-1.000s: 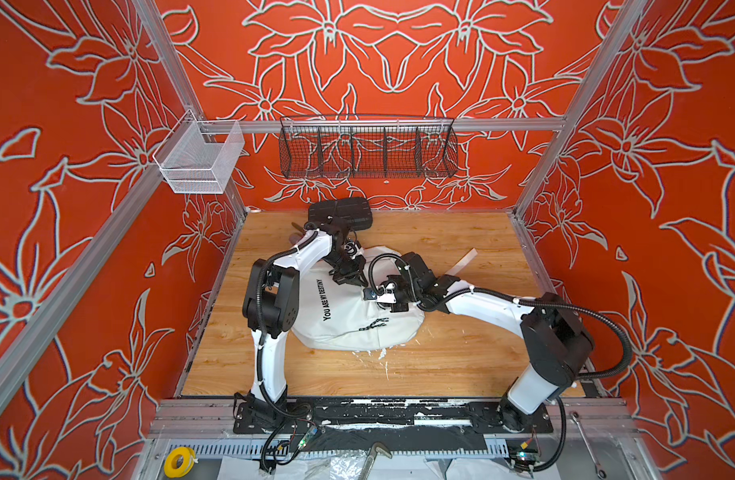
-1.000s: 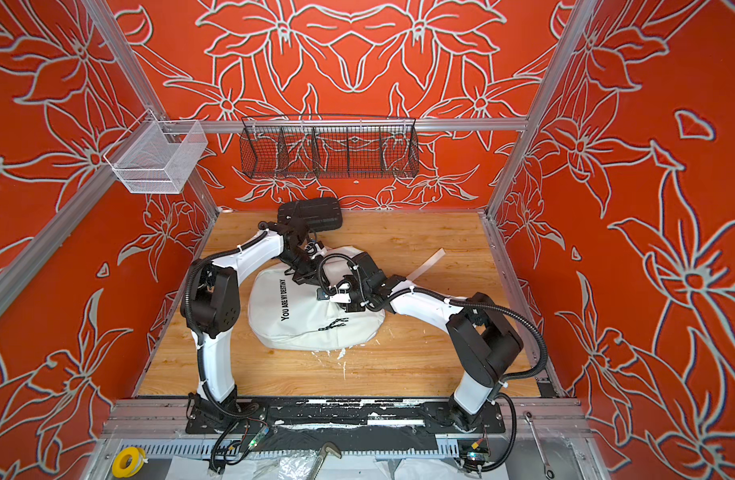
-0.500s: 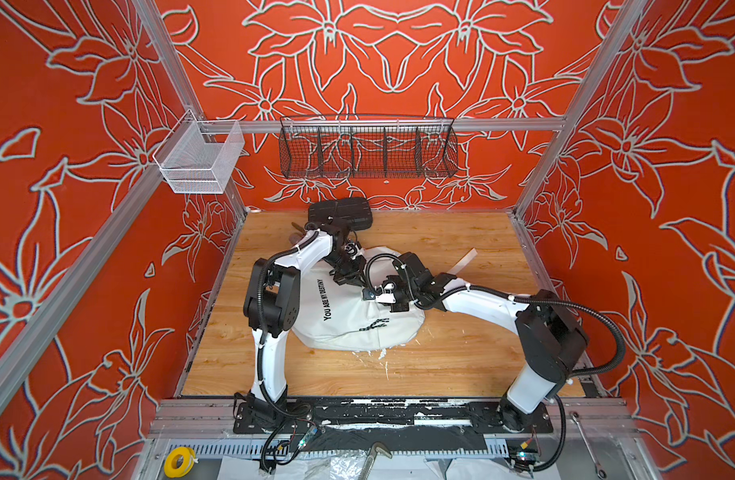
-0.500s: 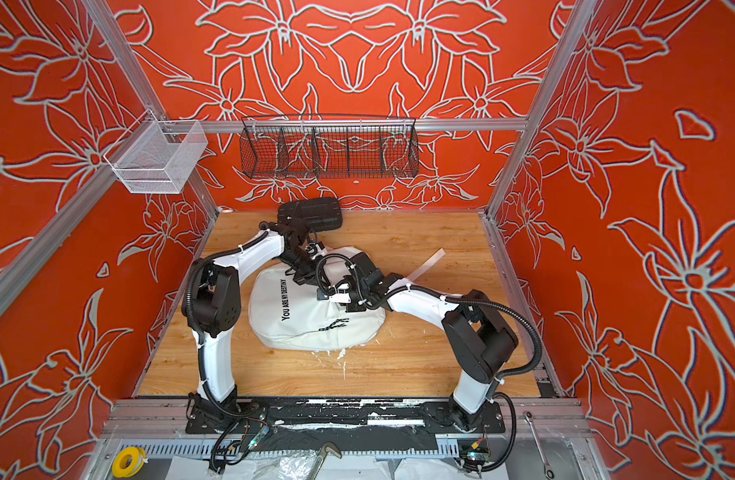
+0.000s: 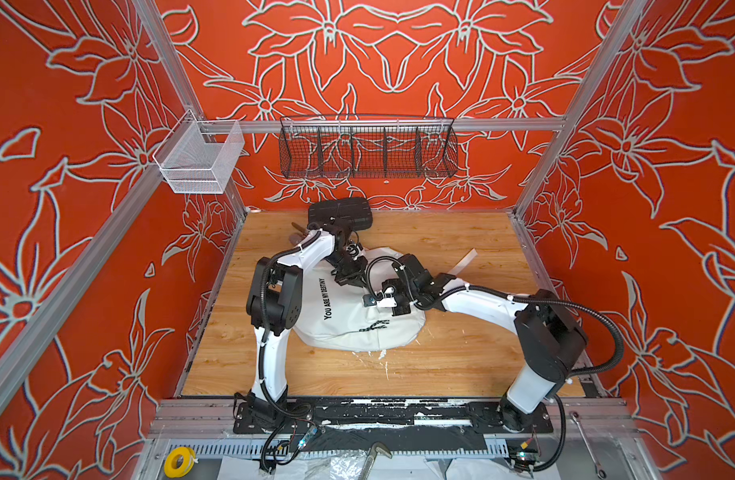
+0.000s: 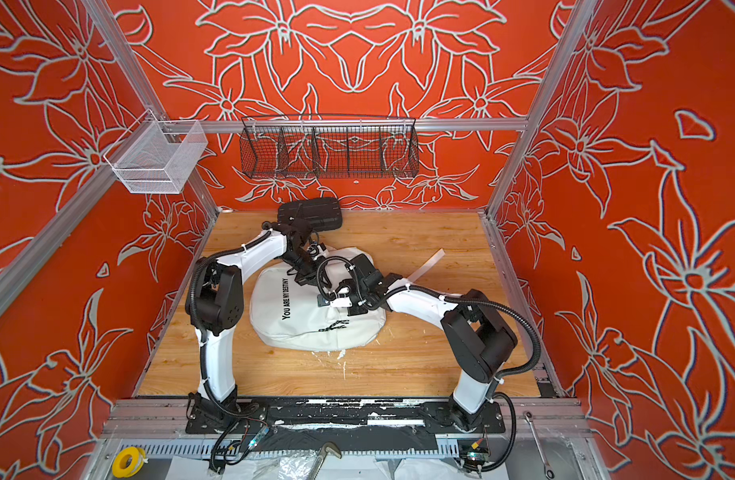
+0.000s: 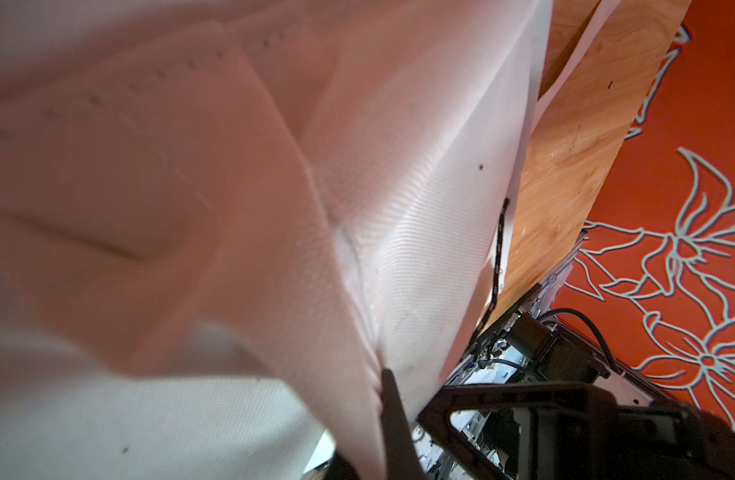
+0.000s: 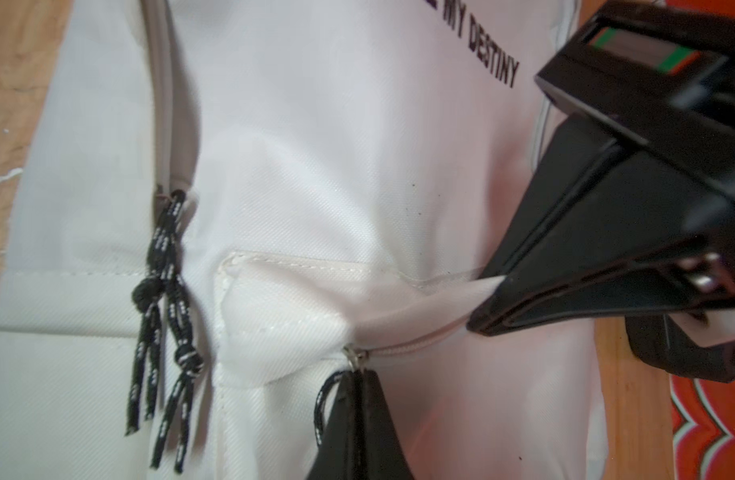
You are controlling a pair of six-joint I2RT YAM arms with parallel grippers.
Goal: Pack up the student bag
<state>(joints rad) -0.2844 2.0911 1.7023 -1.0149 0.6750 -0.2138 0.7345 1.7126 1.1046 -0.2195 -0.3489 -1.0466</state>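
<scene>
The student bag (image 5: pixel 349 328) is lying in the middle of the worktop (image 5: pixel 461 361), with the hard case (image 5: pixel 340 211) sitting just behind it, at the back edge.

From above, the wrists cover their own fingertips, so neither pinch on the student bag (image 5: pixel 349 332) can be made out in both top views; the black case (image 5: pixel 340 212) at the back sits partly behind the left arm, and a brownish thing (image 5: pixel 298 237) beside it is too small to name; the white strap (image 5: pixel 465 262) vanishes under the right arm; in the left wrist view, bag cloth fills most of the frame, blurred near the lens, and the left gripper (image 7: pixel 388 399) shows only as a dark sliver cut by the edge; in the right wrist view the right gripper (image 8: pixel 360 390) is cropped, the zip pull (image 8: pixel 318 409) disappears between its closed fingers, and the print loses its first words to the frame's edge.
</scene>
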